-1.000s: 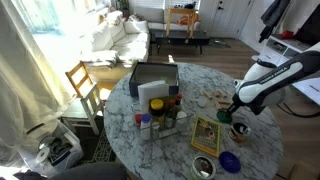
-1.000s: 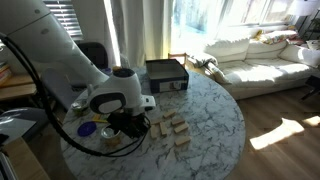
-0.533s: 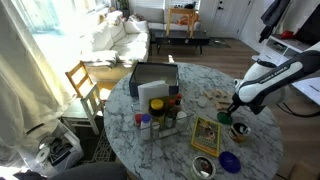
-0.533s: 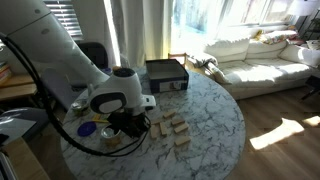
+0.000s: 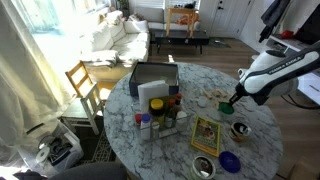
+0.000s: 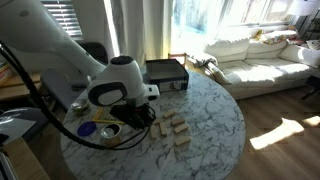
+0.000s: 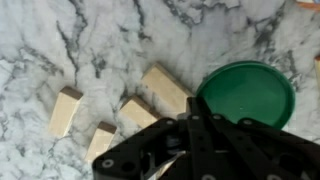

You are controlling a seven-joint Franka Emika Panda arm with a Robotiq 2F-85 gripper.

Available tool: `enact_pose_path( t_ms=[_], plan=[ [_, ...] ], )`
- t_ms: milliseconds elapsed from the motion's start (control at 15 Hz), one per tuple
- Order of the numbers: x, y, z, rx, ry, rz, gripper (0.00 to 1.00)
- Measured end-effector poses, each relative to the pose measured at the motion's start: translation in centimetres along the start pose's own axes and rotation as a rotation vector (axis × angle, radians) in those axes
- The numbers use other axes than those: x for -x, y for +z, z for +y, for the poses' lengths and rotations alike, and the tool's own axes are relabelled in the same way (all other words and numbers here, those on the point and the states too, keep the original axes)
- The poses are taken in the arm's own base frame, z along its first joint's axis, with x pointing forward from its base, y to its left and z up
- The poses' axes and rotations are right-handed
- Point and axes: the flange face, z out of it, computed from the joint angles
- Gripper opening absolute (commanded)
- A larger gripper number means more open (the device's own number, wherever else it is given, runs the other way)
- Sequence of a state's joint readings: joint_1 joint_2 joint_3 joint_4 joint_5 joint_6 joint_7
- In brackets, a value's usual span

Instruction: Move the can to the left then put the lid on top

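The lid is gripped at its edge by the closed jaws of the gripper, held above the marble desk and wooden blocks, while the can, uncovered and dark inside, is seen standing on the desk nearby

An exterior view looks down from high and rather far across the whole round marble surface toward the sofa, an exterior view stands lower and nearer and faces the surface and, it seems, the same sofa, and the wrist view looks straight down past the hand, very near the marble.
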State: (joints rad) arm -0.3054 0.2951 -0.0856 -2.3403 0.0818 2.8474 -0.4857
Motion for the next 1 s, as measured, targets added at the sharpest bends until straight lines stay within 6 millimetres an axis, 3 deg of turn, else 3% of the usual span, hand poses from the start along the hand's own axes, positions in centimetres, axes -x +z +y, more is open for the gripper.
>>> enact_pose_path(
  t_ms=[333,1000],
  plan=[
    [1.5,-2.8,0.6,0.065,-0.097,-0.021,0.0],
    [5.8,-4.5,-4.2,0.026,-0.286,-0.067,0.0]
  ],
)
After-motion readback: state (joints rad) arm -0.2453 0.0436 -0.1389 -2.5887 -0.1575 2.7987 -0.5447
